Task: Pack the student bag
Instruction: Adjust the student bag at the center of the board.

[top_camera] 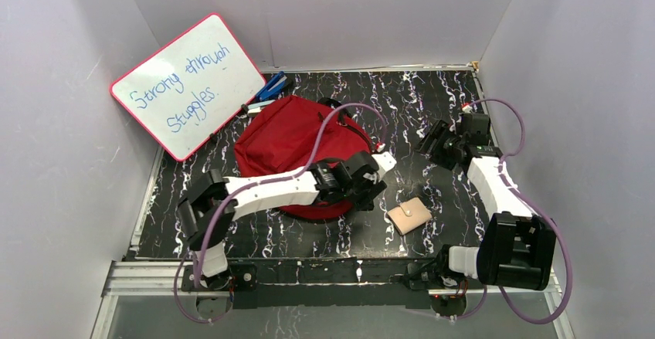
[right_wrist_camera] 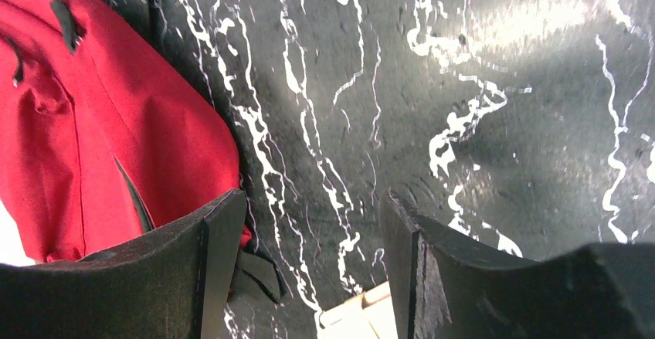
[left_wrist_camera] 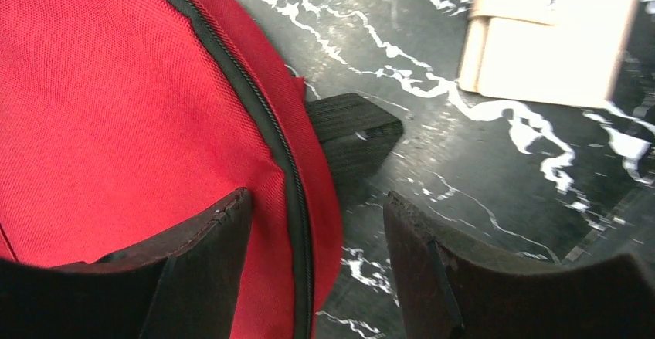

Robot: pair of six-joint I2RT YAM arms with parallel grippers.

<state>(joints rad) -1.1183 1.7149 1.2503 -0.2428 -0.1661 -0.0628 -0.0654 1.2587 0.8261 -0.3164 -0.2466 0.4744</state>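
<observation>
The left arm runs low from its base at the near edge, rightward across the student bag (top_camera: pixel 282 142). Its tool (left_wrist_camera: pixel 317 200) hangs released, jaws parted: one black finger (left_wrist_camera: pixel 205 258) is over red cloth, the other over the tabletop (top_camera: pixel 309 235), with the bag's zipped rim between them. A flat beige wallet (top_camera: pixel 409 215) lies just beyond the bag's near-right edge.

The tabletop is glossy black with white marble veins. The bag sits at its centre-left, a soft rounded heap of coarse red weave with a curving black zipper and a black webbing tab poking out. Its longer side seems to run near to far; I cannot tell which end is the top.

The right arm rises along the right side and bends inward. Its tool (right_wrist_camera: pixel 313 196) is released over bare tabletop, facing the bag. A pink-framed whiteboard (top_camera: pixel 185 84) leans behind the bag.
</observation>
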